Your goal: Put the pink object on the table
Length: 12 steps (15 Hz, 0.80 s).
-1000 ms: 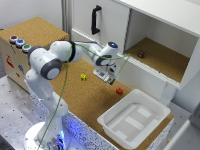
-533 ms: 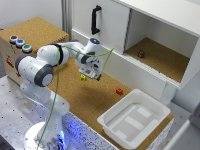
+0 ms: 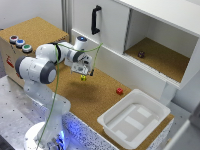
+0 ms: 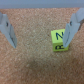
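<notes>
The pink object (image 3: 119, 91) is a tiny pinkish-red block lying on the cork table (image 3: 95, 102), just beside the white tub's far corner. My gripper (image 3: 81, 70) hovers well off toward the exterior view's left of it, directly over a small yellow cube (image 3: 83, 77). In the wrist view the gripper (image 4: 41, 44) is open with nothing held; the yellow cube (image 4: 59, 40) lies on the cork close to one finger (image 4: 73, 29). The pink object is out of the wrist view.
A white tub (image 3: 135, 120) stands at the table's near right end. A white cabinet (image 3: 160, 40) behind has a cork floor with a small dark object (image 3: 141, 54). A cork-topped box with coloured buttons (image 3: 20, 42) stands at the exterior view's left.
The arm has swung toward the exterior view's left, carrying the gripper away from the pink object to above the yellow cube. The pink object has stayed on the table.
</notes>
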Tool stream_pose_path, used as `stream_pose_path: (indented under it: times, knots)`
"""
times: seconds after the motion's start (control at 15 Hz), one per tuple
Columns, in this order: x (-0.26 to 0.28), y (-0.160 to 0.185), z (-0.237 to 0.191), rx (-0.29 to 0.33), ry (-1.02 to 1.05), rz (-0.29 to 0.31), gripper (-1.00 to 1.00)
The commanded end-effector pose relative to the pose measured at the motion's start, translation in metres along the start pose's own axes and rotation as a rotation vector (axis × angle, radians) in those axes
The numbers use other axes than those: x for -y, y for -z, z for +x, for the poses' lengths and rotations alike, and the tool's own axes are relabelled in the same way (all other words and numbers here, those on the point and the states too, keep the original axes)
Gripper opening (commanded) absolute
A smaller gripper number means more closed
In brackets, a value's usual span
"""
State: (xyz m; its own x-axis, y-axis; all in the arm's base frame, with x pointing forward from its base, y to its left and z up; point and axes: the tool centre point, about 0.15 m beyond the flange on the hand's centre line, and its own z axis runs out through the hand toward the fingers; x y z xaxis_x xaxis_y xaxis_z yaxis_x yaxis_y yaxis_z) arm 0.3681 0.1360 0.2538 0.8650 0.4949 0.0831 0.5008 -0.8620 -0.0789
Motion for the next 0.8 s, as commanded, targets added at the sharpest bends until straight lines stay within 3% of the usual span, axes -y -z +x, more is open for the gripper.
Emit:
stream_pose_path:
  times: [0.0, 0.4, 0.47, 0.73]
  knots:
    - [-0.026, -0.025, 0.033, -0.002, -0.011, -0.028, 1.0]
    - [-0.041, -0.046, 0.045, 0.021, -0.015, -0.022, 1.0]
    - [-0.042, -0.047, 0.044, 0.027, -0.008, -0.041, -1.0]
    - [-0.048, -0.049, 0.043, 0.039, -0.001, -0.054, -1.0]
